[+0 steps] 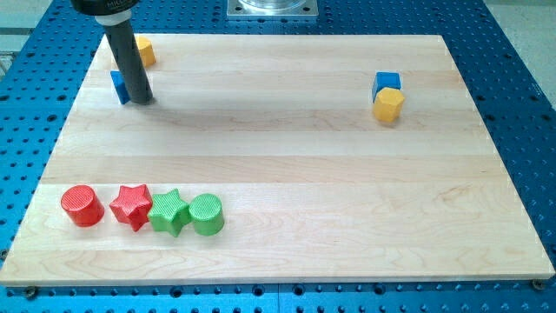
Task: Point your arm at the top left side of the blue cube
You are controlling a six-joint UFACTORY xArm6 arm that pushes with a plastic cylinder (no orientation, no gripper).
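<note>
Bench: pale wood board with fine lengthwise grain, matte, lying on a blue perforated metal surface.
Red cylinder: nearest row, furthest to the view's left; its round top is ribbed with fine lines.
Red star: just beside the cylinder, touching the green star on its right.
Green star: chunky points, pressed between the red star and the green cylinder.
Green cylinder: end of the row, ribbed top like the red one.
Yellow block, right: faceted, looks hexagonal, matte plastic, touching the blue cube behind it.
Blue cube: at the view's upper right, square faces, well apart from my tip.
My tip: lower end of a straight, smooth dark rod, resting on the bench at the view's upper left.
Small blue block: partly hidden by the rod, touching or just beside its left side; shape unclear.
Yellow block, left: behind the rod, shape unclear.
Fingers: none on this arm, so no spread or pinch can be told.
</note>
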